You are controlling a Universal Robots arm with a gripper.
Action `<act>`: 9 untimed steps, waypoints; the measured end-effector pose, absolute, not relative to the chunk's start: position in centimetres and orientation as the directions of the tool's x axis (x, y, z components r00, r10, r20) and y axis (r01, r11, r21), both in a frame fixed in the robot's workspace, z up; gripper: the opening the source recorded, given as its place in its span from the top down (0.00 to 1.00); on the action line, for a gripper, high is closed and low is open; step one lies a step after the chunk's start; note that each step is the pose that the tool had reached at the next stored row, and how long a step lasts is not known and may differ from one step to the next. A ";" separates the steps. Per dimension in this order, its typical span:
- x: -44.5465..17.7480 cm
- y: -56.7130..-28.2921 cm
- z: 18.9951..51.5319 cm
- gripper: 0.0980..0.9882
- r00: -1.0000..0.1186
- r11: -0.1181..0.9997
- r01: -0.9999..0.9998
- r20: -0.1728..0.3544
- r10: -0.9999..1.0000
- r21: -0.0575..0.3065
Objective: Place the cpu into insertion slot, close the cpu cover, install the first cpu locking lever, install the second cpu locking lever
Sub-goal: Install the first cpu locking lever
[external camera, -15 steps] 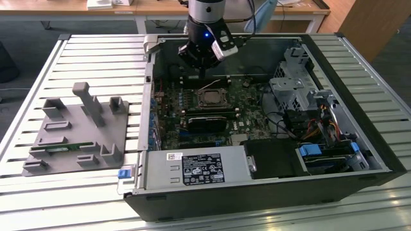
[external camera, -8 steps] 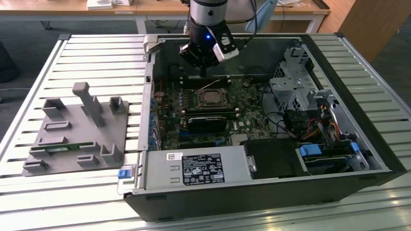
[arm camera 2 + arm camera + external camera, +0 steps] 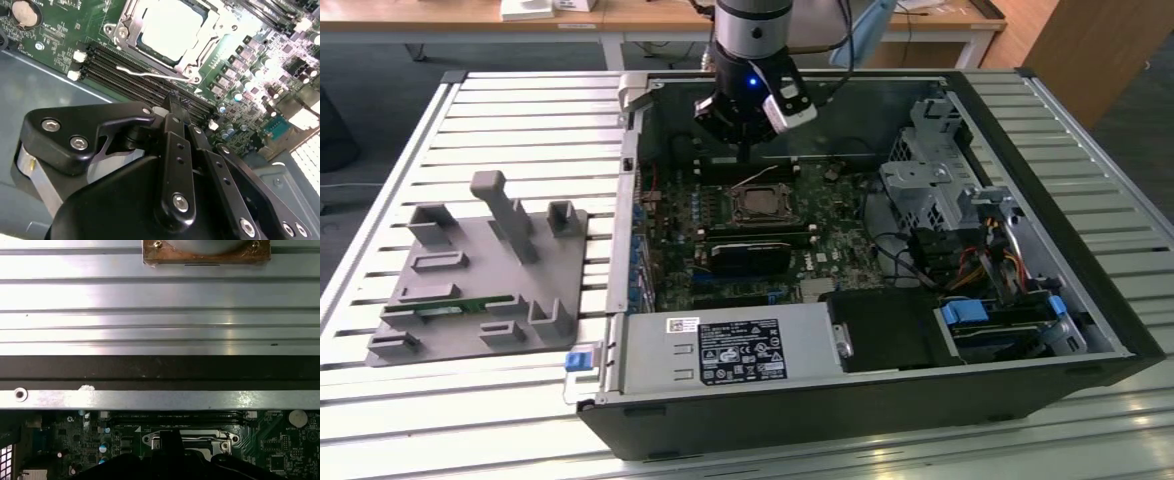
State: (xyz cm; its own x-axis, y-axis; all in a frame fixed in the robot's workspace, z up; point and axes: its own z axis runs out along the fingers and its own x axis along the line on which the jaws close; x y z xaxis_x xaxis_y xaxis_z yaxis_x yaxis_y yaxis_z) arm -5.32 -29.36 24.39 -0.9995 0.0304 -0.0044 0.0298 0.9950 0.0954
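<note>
the cpu runs off the picture's edge in the second wrist view, its face lost in glare. in the first wrist view the gripper hides most of the insertion slot; in the exterior view its contents are too small to tell.

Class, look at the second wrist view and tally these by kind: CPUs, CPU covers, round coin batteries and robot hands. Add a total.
cpu: 1
cpu cover: 1
coin battery: 1
hand: 1
Total: 4

Smooth pale metal is seen on the cpu, shiny silver metal on the cpu cover, semi-gloss black on the gripper, ribbed bare metal on the table.
</note>
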 end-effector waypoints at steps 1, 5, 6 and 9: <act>-5.3 -29.4 24.3 0.99 -1.000 0.995 0.030 -0.006 0.030 0.091; -5.3 -29.4 24.0 0.99 -1.000 0.996 0.029 -0.011 0.030 0.087; -5.2 -29.4 23.9 0.99 -1.000 0.996 0.029 -0.011 0.030 0.087; -4.9 -29.4 23.7 0.99 -1.000 0.996 0.029 -0.011 0.030 0.087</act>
